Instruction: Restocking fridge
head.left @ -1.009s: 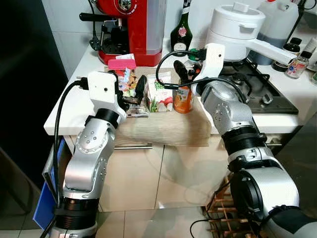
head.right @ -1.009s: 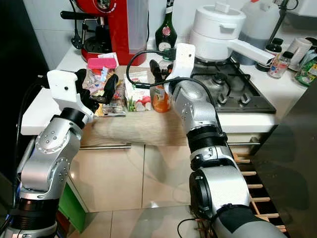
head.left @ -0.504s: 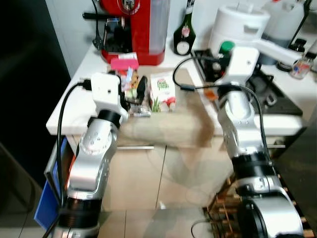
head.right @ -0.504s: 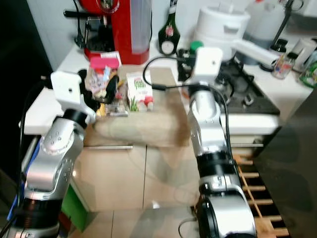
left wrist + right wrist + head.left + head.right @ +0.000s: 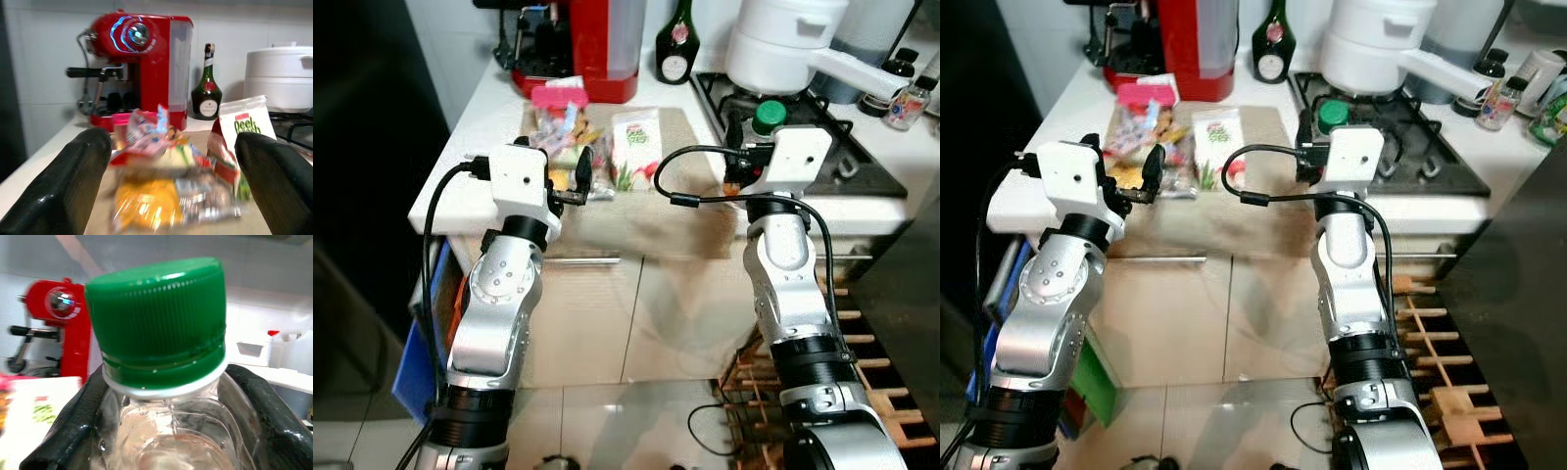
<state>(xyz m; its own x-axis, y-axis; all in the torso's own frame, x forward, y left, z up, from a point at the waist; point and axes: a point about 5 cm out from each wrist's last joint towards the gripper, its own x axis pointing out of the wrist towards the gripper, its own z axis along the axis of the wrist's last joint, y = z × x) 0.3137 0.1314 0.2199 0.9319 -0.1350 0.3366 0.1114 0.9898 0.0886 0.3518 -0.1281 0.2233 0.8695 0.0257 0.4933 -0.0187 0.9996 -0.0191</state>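
My right gripper [image 5: 161,396] is shut on the neck of a clear juice bottle with a green cap [image 5: 767,115], holding it above the counter's front edge beside the hob [image 5: 847,162]. One black finger [image 5: 73,431] lies on each side of the neck. A white drink carton [image 5: 636,147] and a heap of snack packets [image 5: 566,132] lie on a beige mat [image 5: 666,211]. My left gripper [image 5: 171,147] is open and level with the counter. It points at the packets from just in front of them and touches nothing.
A red coffee machine [image 5: 592,44], a dark green bottle [image 5: 677,49] and a white pot [image 5: 783,44] stand at the back of the counter. A pink-lidded box [image 5: 558,96] sits behind the packets. A wooden rack [image 5: 876,392] is on the floor at the right.
My right gripper has lifted the bottle off the mat and drawn it back to the right, by the hob. The camera has pulled back; my left gripper has eased away from the packets.
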